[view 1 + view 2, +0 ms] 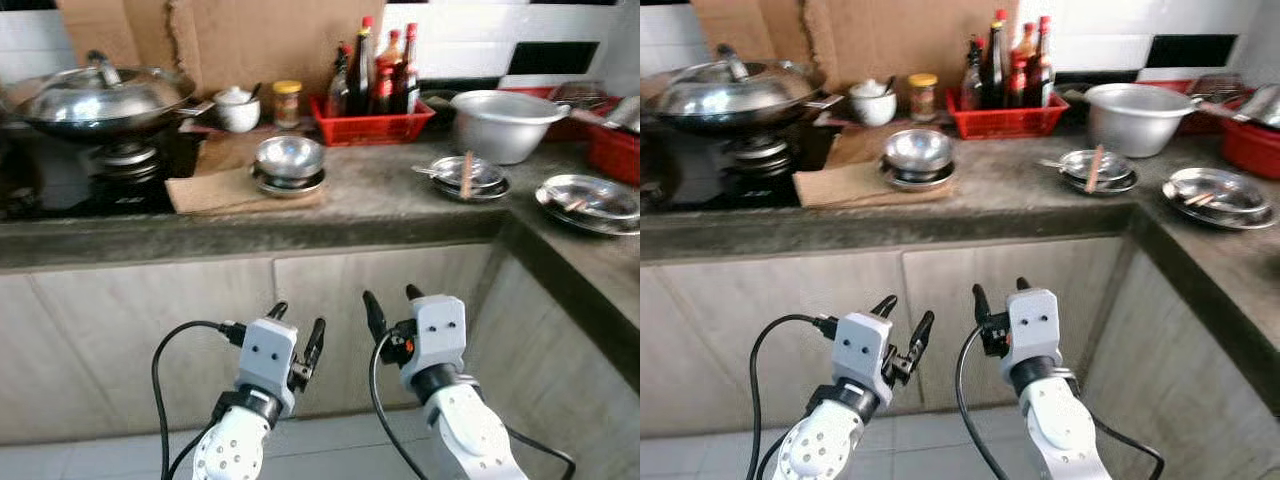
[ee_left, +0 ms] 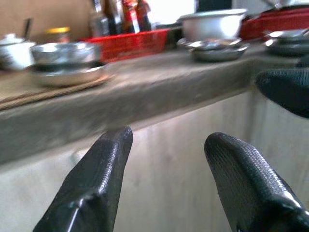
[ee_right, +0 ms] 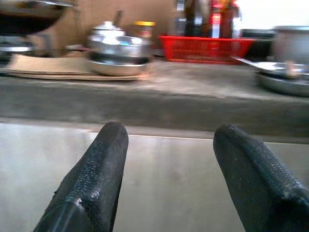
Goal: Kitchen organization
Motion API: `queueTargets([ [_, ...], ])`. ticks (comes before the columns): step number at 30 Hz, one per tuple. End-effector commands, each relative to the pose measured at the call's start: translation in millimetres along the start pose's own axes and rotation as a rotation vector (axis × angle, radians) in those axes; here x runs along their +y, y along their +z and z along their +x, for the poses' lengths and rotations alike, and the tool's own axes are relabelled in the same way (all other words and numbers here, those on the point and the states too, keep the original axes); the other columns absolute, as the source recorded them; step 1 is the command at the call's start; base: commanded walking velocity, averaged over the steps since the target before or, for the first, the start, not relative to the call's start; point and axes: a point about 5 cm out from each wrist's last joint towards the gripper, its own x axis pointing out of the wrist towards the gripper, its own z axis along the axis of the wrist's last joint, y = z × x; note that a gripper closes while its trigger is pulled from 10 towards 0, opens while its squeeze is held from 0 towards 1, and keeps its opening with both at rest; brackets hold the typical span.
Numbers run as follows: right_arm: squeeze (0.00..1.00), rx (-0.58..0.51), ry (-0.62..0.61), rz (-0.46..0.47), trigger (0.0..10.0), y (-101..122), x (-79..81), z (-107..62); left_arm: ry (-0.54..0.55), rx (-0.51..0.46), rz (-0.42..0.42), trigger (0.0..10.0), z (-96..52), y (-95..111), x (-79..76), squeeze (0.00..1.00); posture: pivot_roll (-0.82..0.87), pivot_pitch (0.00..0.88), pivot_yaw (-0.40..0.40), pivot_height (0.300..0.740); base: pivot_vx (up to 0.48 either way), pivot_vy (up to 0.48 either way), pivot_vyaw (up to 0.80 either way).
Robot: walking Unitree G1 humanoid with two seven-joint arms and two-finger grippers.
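Steel bowl (image 1: 289, 157) sitting on counter (image 1: 400, 200); left end effector (image 1: 297, 340) and right end effector (image 1: 392, 308) both spread (below edge).

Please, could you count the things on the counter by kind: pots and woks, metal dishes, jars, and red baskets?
Woks: 1, the lidded wok on the stove.
Large metal pots: 1, the pot.
Metal dish stacks: 3, the bowl stack, the plate stack, the corner plates.
Jars: 2, white jar, yellow-lidded jar.
Red baskets: 3, bottle basket, back basket, right basket.
Total: 10.
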Motion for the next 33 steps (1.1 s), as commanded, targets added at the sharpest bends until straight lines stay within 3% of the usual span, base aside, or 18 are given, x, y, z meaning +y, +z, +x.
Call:
queueTargets([
  [1, 0.00, -0.004, -0.024, -0.012, 10.0, 0.3, -6.4, 0.3, 0.002, 0.006, -0.003, 10.0, 0.9, 0.2, -2.8, 0.00, 0.11, 0.036, -0.008, 0.740, 0.000, 0.000, 0.00],
  [33, 0.00, 0.031, -0.004, -0.032, 10.0, -7.4, -2.7, -0.9, -0.002, 0.005, -0.001, 10.0, 1.4, -1.3, -1.8, 0.00, 0.11, 0.016, -0.005, 0.740, 0.000, 0.000, 0.00],
])
